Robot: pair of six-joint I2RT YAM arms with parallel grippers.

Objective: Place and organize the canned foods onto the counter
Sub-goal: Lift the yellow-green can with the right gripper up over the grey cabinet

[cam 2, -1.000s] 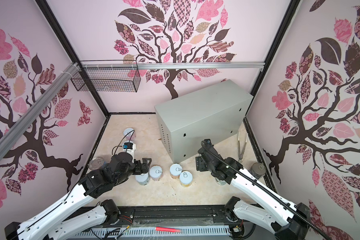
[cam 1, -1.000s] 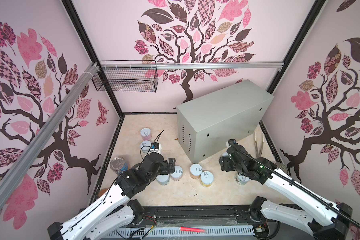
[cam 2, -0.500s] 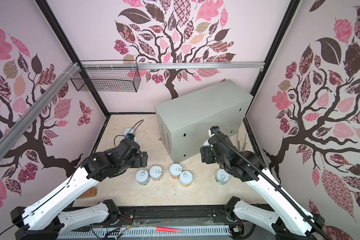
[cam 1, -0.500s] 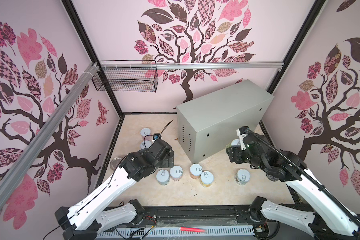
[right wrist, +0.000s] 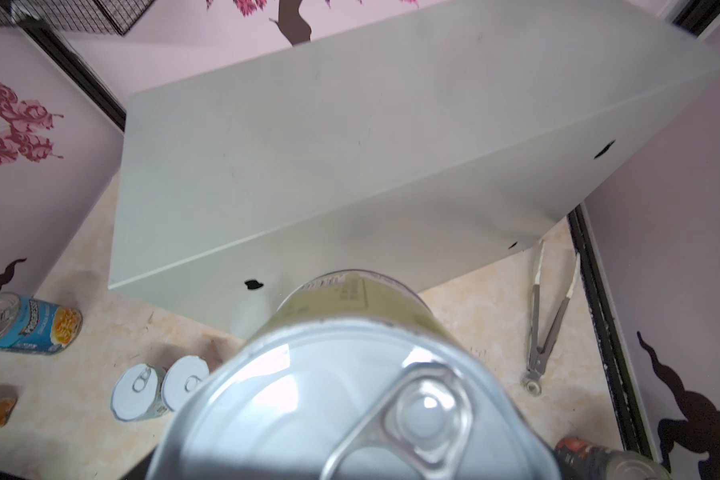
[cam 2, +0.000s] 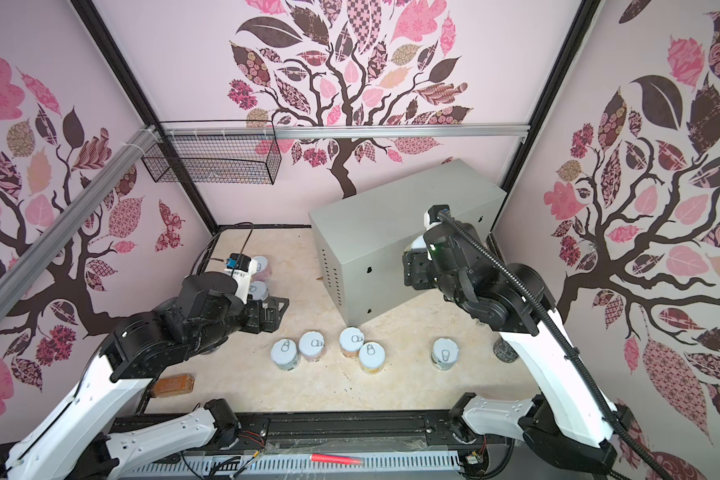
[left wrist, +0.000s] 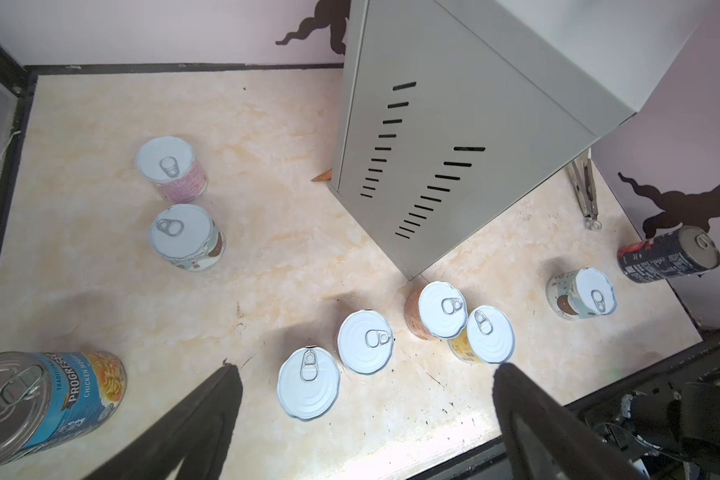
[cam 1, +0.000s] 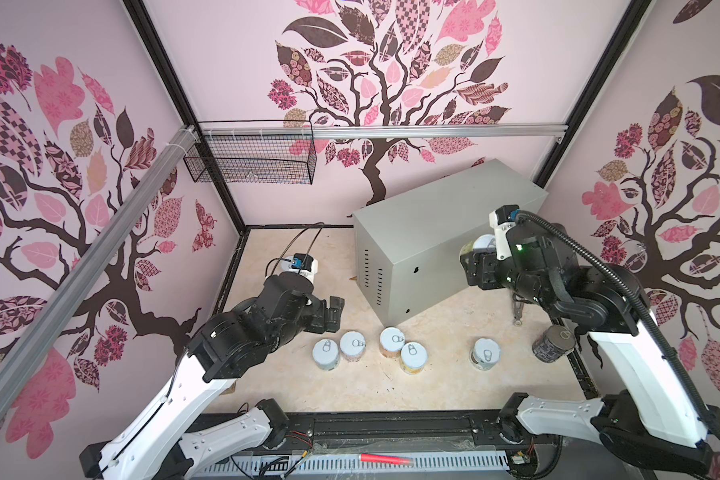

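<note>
The right pincer [cam 1: 476,255] is clamped on an olive-labelled can [right wrist: 350,395], held in the air in front of the long face of the grey metal box [cam 1: 441,232], toward the box's right end. The can's long axis is steeply tilted, with its pull-tab lid facing up and its base pointing down toward the box. The right arm rises steeply from the front rail, bends at the elbow and brings its wrist level with the upper edge of that face.

The left pincer [cam 2: 277,309] has its fingers [left wrist: 208,415] spread wide apart and holds nothing. It hovers above the tabletop [cam 1: 350,395], off the box's vented end and pointing roughly toward it. Its forearm slopes up from the rail and the wrist is bent forward.

The other cans all stand on the tabletop, lids up:
- A row of four short cans [cam 1: 353,345] stands just in front of the box's near corner, the right-hand pair touching.
- A fifth short can [cam 1: 485,353] stands alone, further right along the box's front.
- The dark-labelled can [cam 1: 553,343] is beyond the fifth can, near the right wall.
- Two more short cans [cam 2: 262,266] stand one behind the other, left of the vented end.
- The blue-labelled can [left wrist: 46,403] is further left of the box.

Metal tongs [left wrist: 585,191] lie by the box's right end
</note>
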